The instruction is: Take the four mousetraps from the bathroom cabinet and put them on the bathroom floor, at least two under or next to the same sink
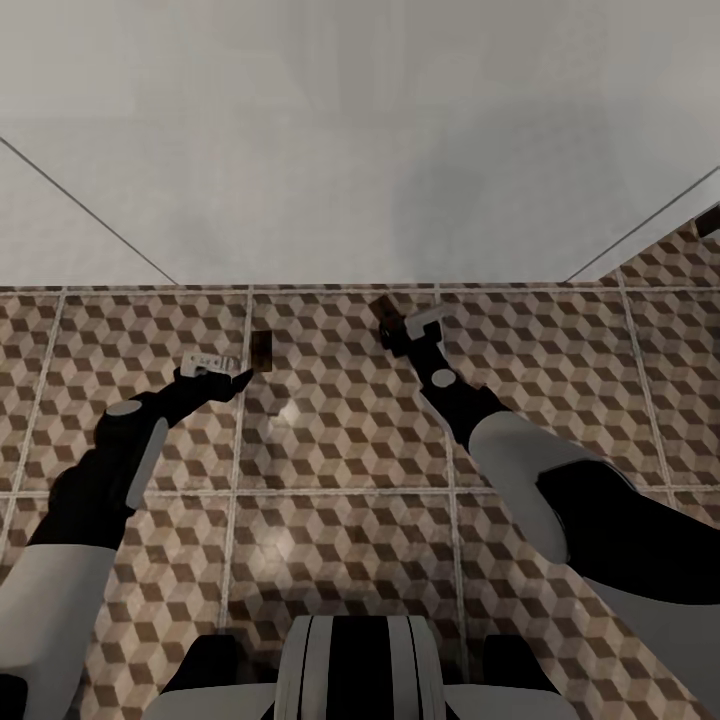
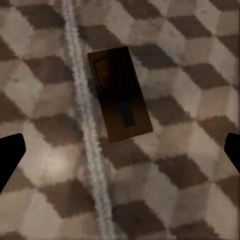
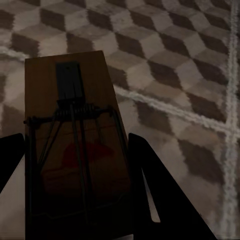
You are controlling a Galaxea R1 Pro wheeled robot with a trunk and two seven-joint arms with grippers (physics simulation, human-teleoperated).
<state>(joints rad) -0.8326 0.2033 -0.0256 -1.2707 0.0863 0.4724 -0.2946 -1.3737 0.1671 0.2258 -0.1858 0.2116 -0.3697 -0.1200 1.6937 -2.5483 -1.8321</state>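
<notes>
One brown mousetrap (image 1: 262, 350) lies flat on the cube-patterned bathroom floor (image 1: 340, 430), just beyond my left gripper (image 1: 238, 379). In the left wrist view this mousetrap (image 2: 120, 100) rests beside a pale grout line. The left gripper (image 2: 120, 155) hangs above it, open, its fingertips (image 2: 10, 157) far apart and touching nothing. My right gripper (image 1: 392, 326) is shut on a second mousetrap (image 1: 383, 308), held low near the foot of the white surface. In the right wrist view that mousetrap (image 3: 75, 145) shows its wire and red mark between the dark fingers (image 3: 160, 190).
A white flat surface (image 1: 360, 140) rises along the far edge of the floor. The corner of something dark brown (image 1: 708, 220) shows at the far right. My own base (image 1: 350, 670) is at the lower edge of the head view.
</notes>
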